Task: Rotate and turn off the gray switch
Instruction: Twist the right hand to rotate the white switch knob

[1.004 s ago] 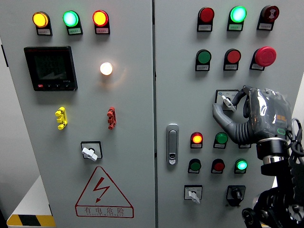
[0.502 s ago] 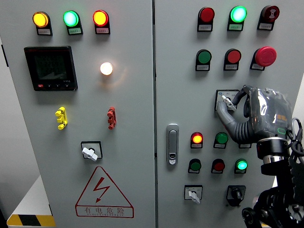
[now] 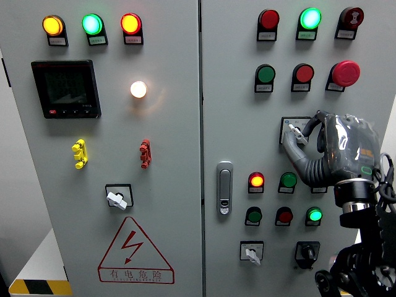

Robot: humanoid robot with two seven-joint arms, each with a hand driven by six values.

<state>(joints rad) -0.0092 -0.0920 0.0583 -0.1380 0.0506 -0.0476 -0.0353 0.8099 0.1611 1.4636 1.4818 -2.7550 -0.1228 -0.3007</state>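
The gray rotary switch (image 3: 295, 130) sits in a black-framed plate on the right cabinet door, below the green and red push buttons. My right hand (image 3: 299, 136), gray with a glossy back, comes up from the lower right. Its thumb (image 3: 291, 150) lies below and left of the knob, and a curled finger (image 3: 311, 123) reaches over from the upper right, so the knob is pinched between them. The curled finger hides part of the plate's right edge. The left hand is out of view.
Similar gray switches sit at the left door (image 3: 116, 198) and lower right door (image 3: 251, 253), with a black switch (image 3: 306, 251) beside it. Lit lamps (image 3: 255, 180) and buttons surround my hand. A door handle (image 3: 224, 187) stands left of it.
My thumb has moved right and up, closing in on the switch knob. The rest of the hand and the panel lamps look the same.
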